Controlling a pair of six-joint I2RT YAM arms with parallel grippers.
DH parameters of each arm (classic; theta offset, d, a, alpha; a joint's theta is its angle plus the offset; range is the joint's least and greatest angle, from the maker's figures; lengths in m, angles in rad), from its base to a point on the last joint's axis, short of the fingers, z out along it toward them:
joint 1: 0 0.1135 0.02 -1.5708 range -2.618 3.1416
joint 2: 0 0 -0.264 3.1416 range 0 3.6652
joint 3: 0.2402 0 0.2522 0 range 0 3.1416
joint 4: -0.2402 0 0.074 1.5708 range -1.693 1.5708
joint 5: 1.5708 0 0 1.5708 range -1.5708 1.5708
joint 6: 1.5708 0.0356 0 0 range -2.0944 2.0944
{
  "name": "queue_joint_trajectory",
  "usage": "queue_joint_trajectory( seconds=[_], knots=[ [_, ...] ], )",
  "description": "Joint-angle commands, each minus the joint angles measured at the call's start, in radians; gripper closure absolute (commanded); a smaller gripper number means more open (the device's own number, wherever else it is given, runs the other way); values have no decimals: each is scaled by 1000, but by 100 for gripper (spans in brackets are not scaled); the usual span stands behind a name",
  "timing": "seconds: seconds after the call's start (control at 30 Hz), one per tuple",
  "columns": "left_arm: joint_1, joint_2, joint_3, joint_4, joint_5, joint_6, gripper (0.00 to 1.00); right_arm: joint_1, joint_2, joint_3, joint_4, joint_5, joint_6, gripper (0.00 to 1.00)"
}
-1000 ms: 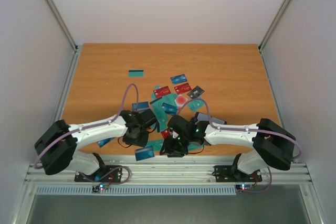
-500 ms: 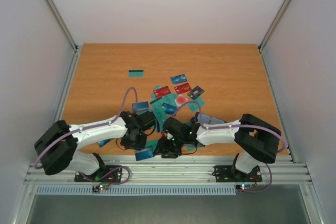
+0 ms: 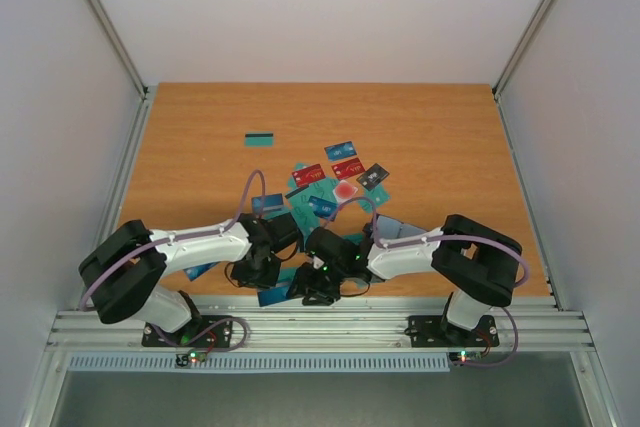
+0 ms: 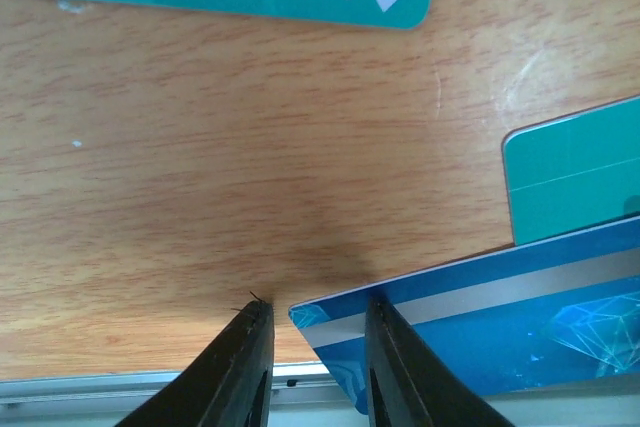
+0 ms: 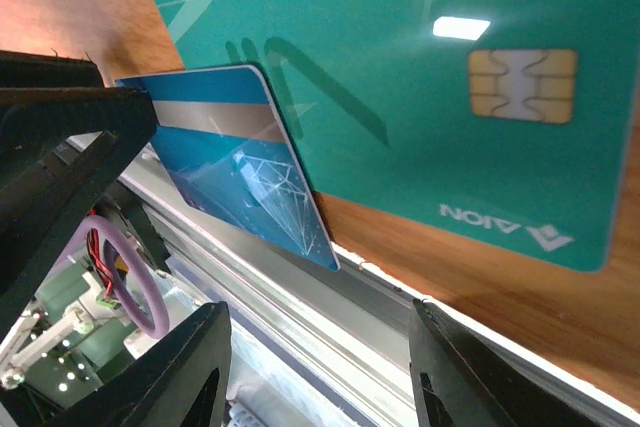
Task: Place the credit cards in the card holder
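A blue credit card with a silver stripe (image 4: 500,337) lies at the table's near edge, one corner hanging over the rail. My left gripper (image 4: 312,307) points down at it with jaws narrowly apart. The card's corner sits between them, and its right finger (image 4: 385,347) rests on the card. From the right wrist view the same card (image 5: 240,167) overlaps a teal chip card (image 5: 450,97). My right gripper (image 5: 318,322) stands open just below the overhanging corner, holding nothing. From above, both grippers (image 3: 262,269) (image 3: 308,292) flank this card (image 3: 272,295). The card holder I cannot pick out for sure.
Several loose credit cards (image 3: 335,182) lie scattered mid-table, and one teal card (image 3: 260,139) lies apart at the back left. A blue-grey flat shape (image 3: 400,230) is half hidden by the right forearm. The metal rail (image 3: 320,325) runs along the near edge. White walls enclose the table.
The right arm has swung left, bringing its gripper down to the card at the near edge, and its jaws have widened. The left jaws have narrowed over the card's corner.
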Motion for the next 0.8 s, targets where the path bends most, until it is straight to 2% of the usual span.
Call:
queue_joint_trajectory(
  seconds=[0.0, 0.53, 0.77],
  knots=[
    [-3, 13, -21, 27, 11, 1, 73, 29, 15, -3, 63, 19, 31, 49],
    [-2, 38, -26, 40, 31, 16, 73, 123, 64, -57, 243, 242, 139, 49],
    [-2, 43, -31, 43, 35, 29, 73, 120, 108, -71, 372, 265, 152, 55]
  ],
)
